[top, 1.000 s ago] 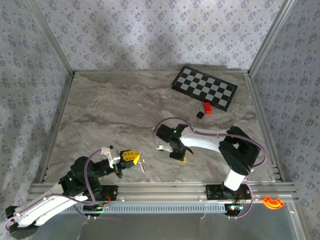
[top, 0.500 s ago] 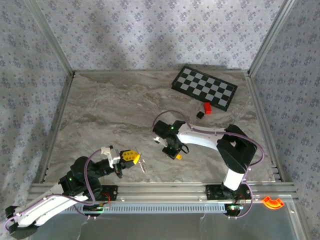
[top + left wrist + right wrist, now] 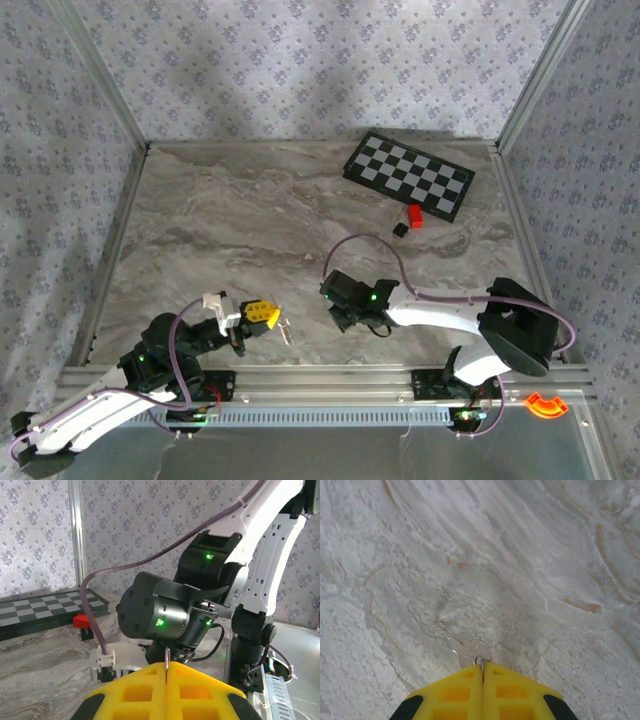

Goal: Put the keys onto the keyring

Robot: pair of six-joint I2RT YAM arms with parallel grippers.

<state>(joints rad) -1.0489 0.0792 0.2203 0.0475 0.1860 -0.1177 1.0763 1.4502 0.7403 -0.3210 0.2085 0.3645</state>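
Key [image 3: 466,650] is clamped by its head in right gripper [image 3: 482,667], well apart from checkerboard [image 3: 408,176] on its near side; left gripper [image 3: 271,316], farther near-left of checkerboard, pinches keyring [image 3: 283,329].

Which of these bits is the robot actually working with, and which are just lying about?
Part of the job:
- key, pinched in the right gripper
- keyring, seen edge-on, pinched in the left gripper

Just lying about, at the far side of the table:
- checkerboard
- red block
- black block
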